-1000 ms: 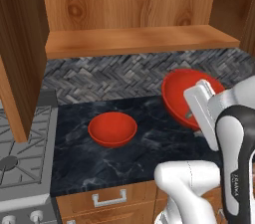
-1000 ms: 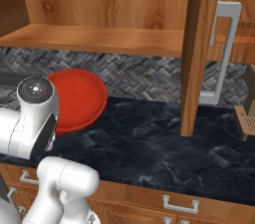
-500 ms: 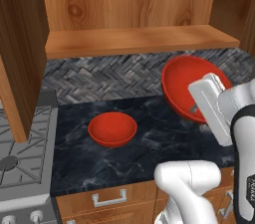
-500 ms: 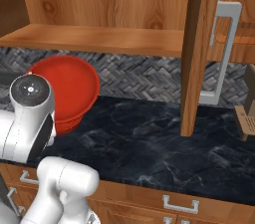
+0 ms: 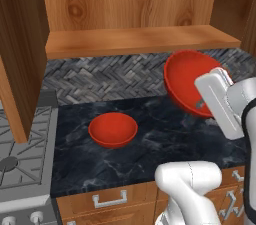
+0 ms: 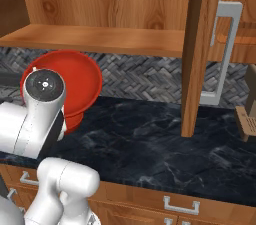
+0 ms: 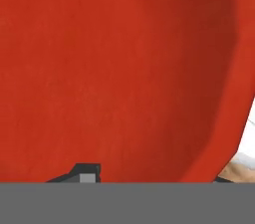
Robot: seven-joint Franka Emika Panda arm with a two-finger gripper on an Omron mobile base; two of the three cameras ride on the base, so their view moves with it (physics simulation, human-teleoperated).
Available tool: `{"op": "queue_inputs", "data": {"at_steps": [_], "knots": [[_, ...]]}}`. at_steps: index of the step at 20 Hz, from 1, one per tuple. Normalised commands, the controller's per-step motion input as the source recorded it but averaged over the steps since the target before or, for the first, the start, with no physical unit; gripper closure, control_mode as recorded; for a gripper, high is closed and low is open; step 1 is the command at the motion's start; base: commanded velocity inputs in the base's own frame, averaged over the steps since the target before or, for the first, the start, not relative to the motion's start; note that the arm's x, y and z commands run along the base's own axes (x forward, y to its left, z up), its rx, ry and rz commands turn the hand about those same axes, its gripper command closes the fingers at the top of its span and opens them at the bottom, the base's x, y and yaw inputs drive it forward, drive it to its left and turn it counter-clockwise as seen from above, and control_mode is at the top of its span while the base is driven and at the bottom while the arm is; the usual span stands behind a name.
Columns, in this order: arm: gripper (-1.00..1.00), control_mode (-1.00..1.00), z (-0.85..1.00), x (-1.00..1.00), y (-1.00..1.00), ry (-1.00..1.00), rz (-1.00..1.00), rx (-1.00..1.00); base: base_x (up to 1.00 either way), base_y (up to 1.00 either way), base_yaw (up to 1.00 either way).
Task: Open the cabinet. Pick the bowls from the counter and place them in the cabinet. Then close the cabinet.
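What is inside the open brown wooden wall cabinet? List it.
The brown wooden wall cabinet shows a bare wooden shelf and back panel, no bowls yet. The tilted red bowl in the gripper covers no part of the shelf; the cabinet's open door hides its right end.

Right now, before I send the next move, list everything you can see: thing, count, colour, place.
bowls: two, red; one sits on the counter, one is lifted and tilted at the gripper
counter: one, dark marbled, under the cabinet
cabinet: one, brown wood, doors open, shelf bare
stove: one, grey, left of the counter
drawers: brown with silver handles, below the counter
gripper: one, white, closed on the raised bowl's rim
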Motion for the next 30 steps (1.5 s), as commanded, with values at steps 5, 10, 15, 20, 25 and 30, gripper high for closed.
{"op": "queue_inputs", "data": {"at_steps": [5, 10, 15, 20, 25, 30], "knots": [[1.0, -1.0, 0.15, 0.0, -0.06, -0.21, 0.0, 0.0, 0.0, 0.0, 0.0], [1.0, -1.0, 0.16, 0.0, -0.08, -0.15, 0.0, 0.0, 0.0, 0.0, 0.0], [1.0, -1.0, 0.23, 0.0, -0.1, -0.17, 0.0, 0.0, 0.0, 0.0, 0.0], [1.0, -1.0, 0.26, -0.13, -0.07, -0.22, 0.0, 0.0, 0.0, 0.0, 0.0], [1.0, -1.0, 0.16, 0.11, -0.17, -0.03, -0.03, 0.0, 0.0, 0.0, 0.0], [1.0, -1.0, 0.09, 0.27, -0.14, 0.04, -0.12, 0.01, 0.0, 0.0, 0.0]]}}
